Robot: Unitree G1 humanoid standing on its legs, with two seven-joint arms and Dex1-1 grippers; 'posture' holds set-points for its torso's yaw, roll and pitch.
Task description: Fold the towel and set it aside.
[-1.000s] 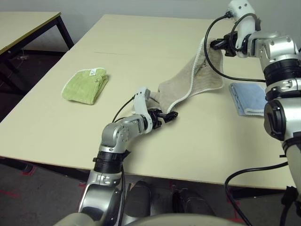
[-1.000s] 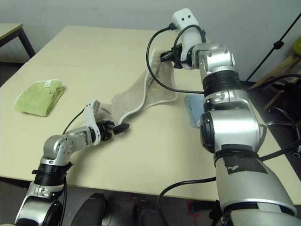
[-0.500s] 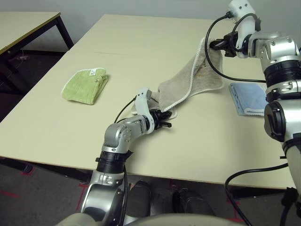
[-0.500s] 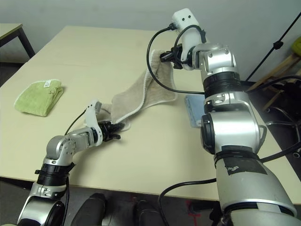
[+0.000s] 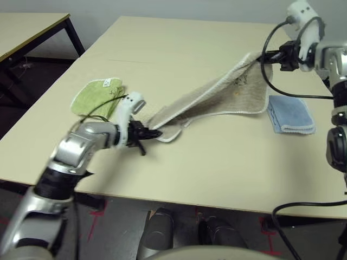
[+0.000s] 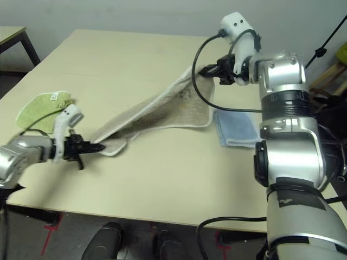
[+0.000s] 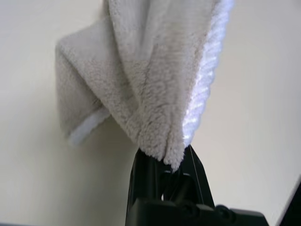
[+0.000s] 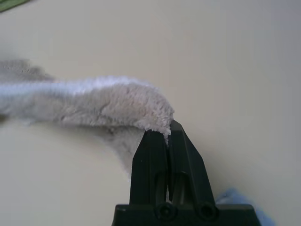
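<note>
Across the middle of the table (image 5: 217, 173) your towel (image 5: 217, 97) is stretched in a long sagging band, running from about 8 o'clock up to 2 o'clock. At its 8 o'clock end your left gripper (image 5: 149, 133) has its black fingers pinched tight on one corner, just above the tabletop; your left wrist view shows the beige pile and white edging bunched right at the fingertips. At the 2 o'clock end your right gripper (image 5: 275, 56) is clamped on the opposite corner, holding it well up off the surface. A lime-green cloth (image 5: 95, 97) lies folded at 9 o'clock, just behind your left gripper. A light-blue cloth (image 5: 291, 115) lies at 3 o'clock, just beside the towel's lower edge
</note>
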